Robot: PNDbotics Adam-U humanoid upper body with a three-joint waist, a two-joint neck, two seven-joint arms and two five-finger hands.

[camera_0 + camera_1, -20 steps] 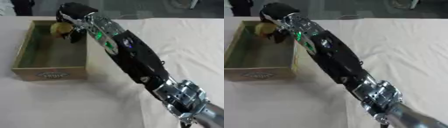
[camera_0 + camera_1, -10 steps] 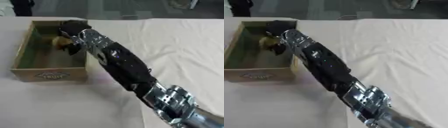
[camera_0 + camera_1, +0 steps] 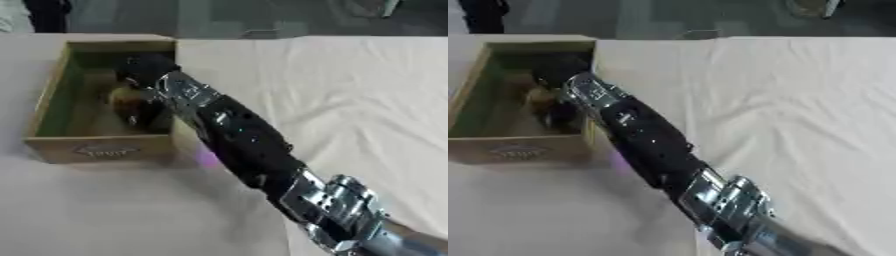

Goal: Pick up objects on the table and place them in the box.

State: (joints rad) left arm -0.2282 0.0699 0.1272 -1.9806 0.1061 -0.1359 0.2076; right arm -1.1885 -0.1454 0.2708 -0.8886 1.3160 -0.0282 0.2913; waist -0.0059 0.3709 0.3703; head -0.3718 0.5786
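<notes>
The right hand (image 3: 140,75) reaches down inside the box (image 3: 48,105) at far left, fingers curled round a yellowish object (image 3: 122,97) (not yet released), and the cloth-covered table (image 3: 350,100) shows nothing else to collect.

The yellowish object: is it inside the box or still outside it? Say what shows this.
Inside. The yellowish object sits below the rim of the box, between its walls, with the right hand reaching in over it.
</notes>
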